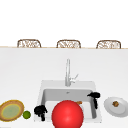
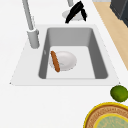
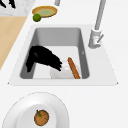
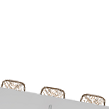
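My right hand (image 1: 94,97) hangs open at the sink's right rim, fingers pointing down. It also shows over the basin's near side (image 3: 42,58) and beyond the sink's far edge (image 2: 76,11). Inside the sink (image 2: 100,62) lies a white dish (image 2: 65,60) with a brown sausage-like stick (image 2: 55,61) leaning on it; the dish (image 3: 65,72) and stick (image 3: 74,68) lie well below and away from my right hand. My left hand (image 1: 40,110) floats by the sink's front left corner, fingers relaxed, next to a lime (image 1: 26,114). A big red ball (image 1: 67,114) covers the sink's front.
A yellow-rimmed plate (image 1: 11,110) lies left of the lime. On the counter right of the sink, a white plate (image 1: 120,110) carries a small brown item (image 3: 41,117). The faucet (image 1: 67,72) stands behind the basin. Three wicker chair backs (image 1: 29,43) line the far edge.
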Robot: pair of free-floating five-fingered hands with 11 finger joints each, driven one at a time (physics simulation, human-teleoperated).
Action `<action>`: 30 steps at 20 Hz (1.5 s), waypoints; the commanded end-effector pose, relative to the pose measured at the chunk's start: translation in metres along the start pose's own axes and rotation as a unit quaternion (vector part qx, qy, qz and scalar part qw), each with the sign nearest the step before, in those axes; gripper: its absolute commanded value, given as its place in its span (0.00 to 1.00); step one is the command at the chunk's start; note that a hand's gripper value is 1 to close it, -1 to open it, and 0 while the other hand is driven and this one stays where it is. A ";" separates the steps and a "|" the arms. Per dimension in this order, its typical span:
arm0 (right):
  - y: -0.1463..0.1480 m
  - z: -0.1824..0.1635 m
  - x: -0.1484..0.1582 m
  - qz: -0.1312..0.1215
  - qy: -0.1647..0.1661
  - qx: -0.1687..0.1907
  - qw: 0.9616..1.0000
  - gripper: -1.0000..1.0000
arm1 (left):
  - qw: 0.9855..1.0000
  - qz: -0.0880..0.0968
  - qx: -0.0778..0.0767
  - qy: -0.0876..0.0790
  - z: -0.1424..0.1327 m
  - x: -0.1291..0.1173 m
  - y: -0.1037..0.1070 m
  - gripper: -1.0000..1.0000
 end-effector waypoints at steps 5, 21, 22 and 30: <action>-0.037 0.055 -0.036 -0.013 0.003 0.011 1.000 0.00 | 1.000 0.000 0.000 0.000 0.000 0.000 0.000 0.50; -0.035 0.140 -0.127 -0.007 0.000 0.015 1.000 0.00 | 1.000 0.000 0.000 0.000 0.000 0.000 0.000 0.50; -0.035 0.143 -0.134 -0.007 -0.001 0.014 1.000 0.00 | 1.000 0.000 0.000 0.000 0.000 0.000 0.000 0.50; -0.016 0.125 -0.176 0.000 -0.011 0.007 1.000 0.00 | 1.000 0.000 0.000 0.000 0.000 0.000 0.000 0.50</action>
